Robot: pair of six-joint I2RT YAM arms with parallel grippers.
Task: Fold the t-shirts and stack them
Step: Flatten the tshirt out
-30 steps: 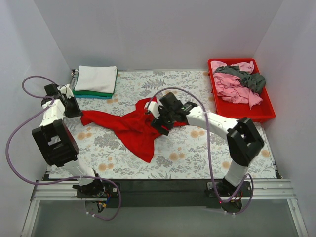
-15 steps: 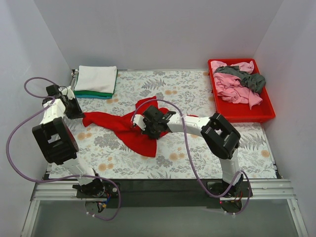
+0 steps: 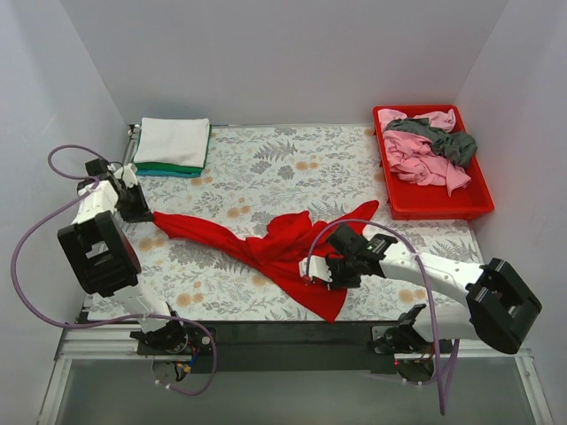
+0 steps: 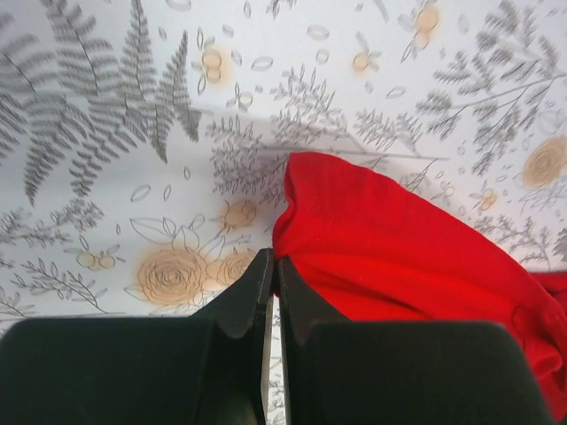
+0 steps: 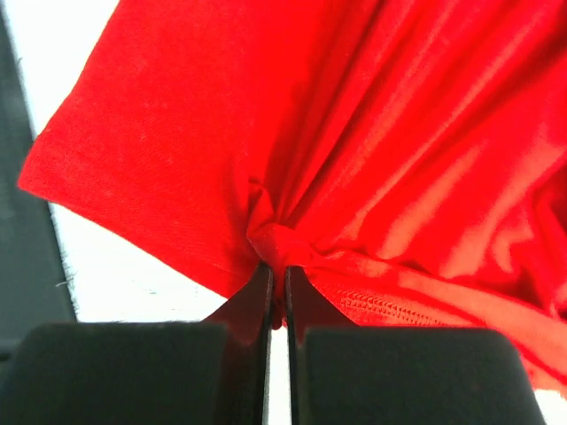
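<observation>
A large red t-shirt lies stretched in a long band across the floral mat, from the left side to the near right. My left gripper is shut on its left end; in the left wrist view the cloth bunches at the closed tips of that gripper. My right gripper is shut on a gathered knot of red fabric near the mat's front edge, the pinch showing at the gripper. A folded white t-shirt rests on a folded green one at the back left.
A red plastic tray at the back right holds crumpled pink t-shirts and a dark grey one. The black rail runs along the mat's near edge, just below the right gripper. White walls close in both sides.
The right gripper closed on the red t-shirt near the mat's middle and dragged it toward the near right, stretching the cloth out. The left gripper kept its hold and barely moved.
</observation>
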